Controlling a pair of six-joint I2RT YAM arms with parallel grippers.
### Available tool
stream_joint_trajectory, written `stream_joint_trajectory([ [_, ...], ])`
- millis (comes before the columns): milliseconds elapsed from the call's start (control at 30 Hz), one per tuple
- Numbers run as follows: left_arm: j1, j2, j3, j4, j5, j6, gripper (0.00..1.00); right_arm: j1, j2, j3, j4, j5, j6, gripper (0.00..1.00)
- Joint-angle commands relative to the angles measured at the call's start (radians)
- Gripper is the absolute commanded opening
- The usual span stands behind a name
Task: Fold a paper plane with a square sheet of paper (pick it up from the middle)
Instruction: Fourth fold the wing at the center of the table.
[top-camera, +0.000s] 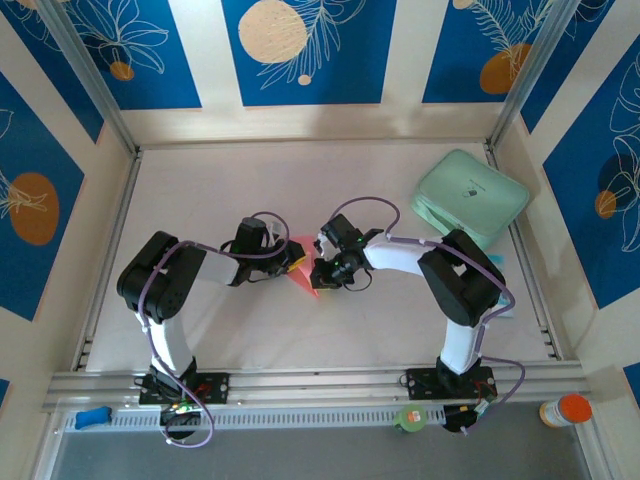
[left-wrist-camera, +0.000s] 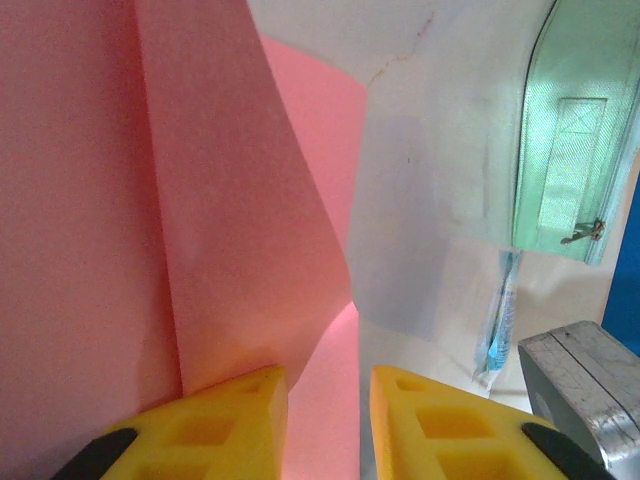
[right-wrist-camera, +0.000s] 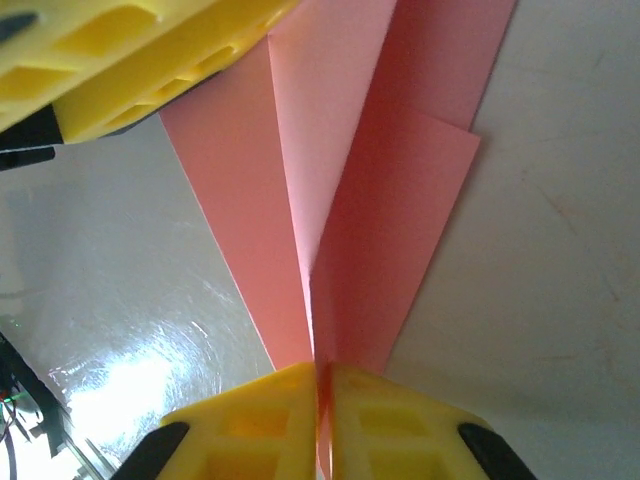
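Reaching in from the table's (top-camera: 200, 190) near edge at about 7 o'clock in the overhead view, the left arm rises to a raised black elbow. Its white forearm then stretches toward 3 o'clock. The left gripper (top-camera: 292, 258) sits at the centre of the table, on the 9 o'clock edge of the paper plane (top-camera: 308, 283). In its own wrist view the left gripper (left-wrist-camera: 325, 385) shows two blocky yellow fingers (left-wrist-camera: 230, 420) standing apart with a narrow gap. Pink paper lies in and behind that gap, and nothing is pinched.

The paper plane (left-wrist-camera: 230, 250) is thin, matte salmon-pink paper folded into overlapping flat panels with crisp straight creases. From above it is a narrow wedge. Its long axis runs roughly from 12 to 6 o'clock, and its sharp tip points toward 6 o'clock, at the arm bases.

The right arm mirrors the left. It rises from about 5 o'clock to a black elbow, and its white forearm reaches toward 9 o'clock. The right gripper (top-camera: 322, 270) meets the paper from the 3 o'clock side. In the right wrist view the right gripper (right-wrist-camera: 320, 375) is closed on the paper plane (right-wrist-camera: 370, 230). Its yellow fingers are pressed together on the raised centre crease at 6 o'clock, and the panels fan out toward 12 and 1 o'clock. A finger (right-wrist-camera: 130, 60) of the left gripper rests on the paper at 11 o'clock.

A mint-green zippered case, a rounded square, lies at 2 o'clock on the table, well apart from the paper. Its woven surface (left-wrist-camera: 565, 150) shows in the left wrist view.
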Motion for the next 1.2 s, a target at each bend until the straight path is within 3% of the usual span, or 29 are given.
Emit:
stream_joint_trajectory([
  [0,-0.008,0.004,-0.001,0.002,0.006,-0.006,0.29,0.01,0.019,0.027,-0.024,-0.026,-0.023,0.09],
  [900,-0.007,-0.038,-0.003,-0.013,-0.003,-0.004,0.29,0.006,0.096,0.042,-0.057,-0.053,-0.043,0.06],
  [1167,0.003,-0.185,-0.001,-0.15,-0.063,0.068,0.35,-0.037,0.076,0.112,-0.233,-0.076,-0.277,0.05],
])
